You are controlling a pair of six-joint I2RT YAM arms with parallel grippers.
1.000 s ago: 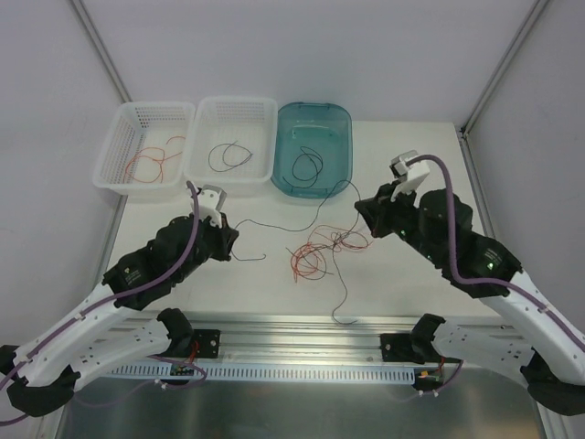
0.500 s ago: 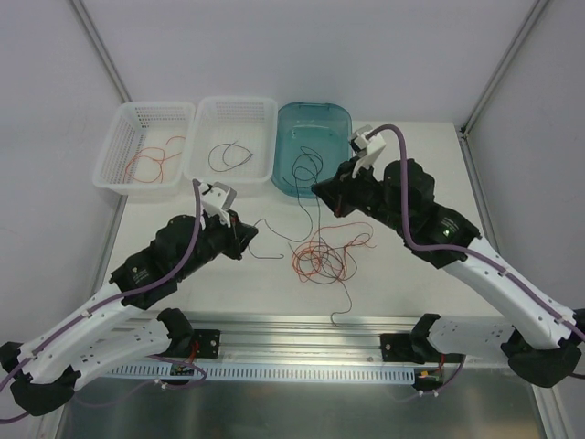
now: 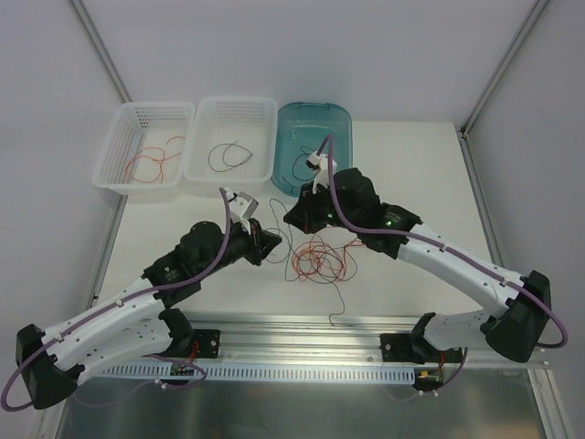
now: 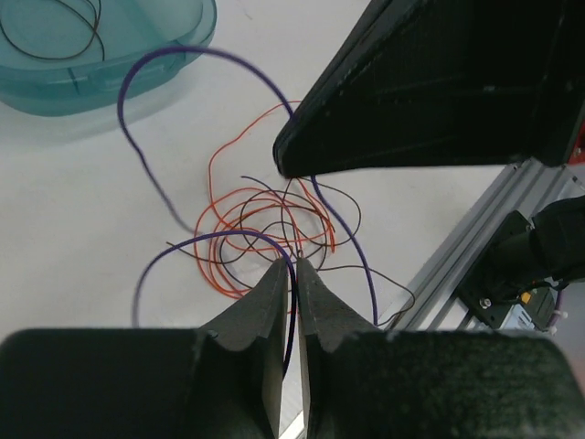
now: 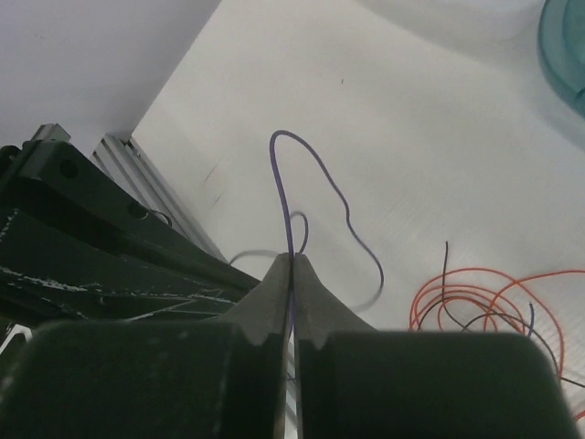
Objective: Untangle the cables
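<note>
The white tabletop (image 3: 420,183) carries a teal bin (image 3: 335,126) at its far edge, a basket (image 3: 249,117) just left of the bin, a second basket (image 3: 128,126) further left, and tangled cables (image 3: 315,262) (red-orange and black) nearer than the bin.

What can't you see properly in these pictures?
Top view: which strands in the tangle cross over which; they are too thin.
Left wrist view: the right end effector hides part of the tangle.
Right wrist view: the right edge cuts off the tangle, and the purple wire blurs close to the camera.
</note>
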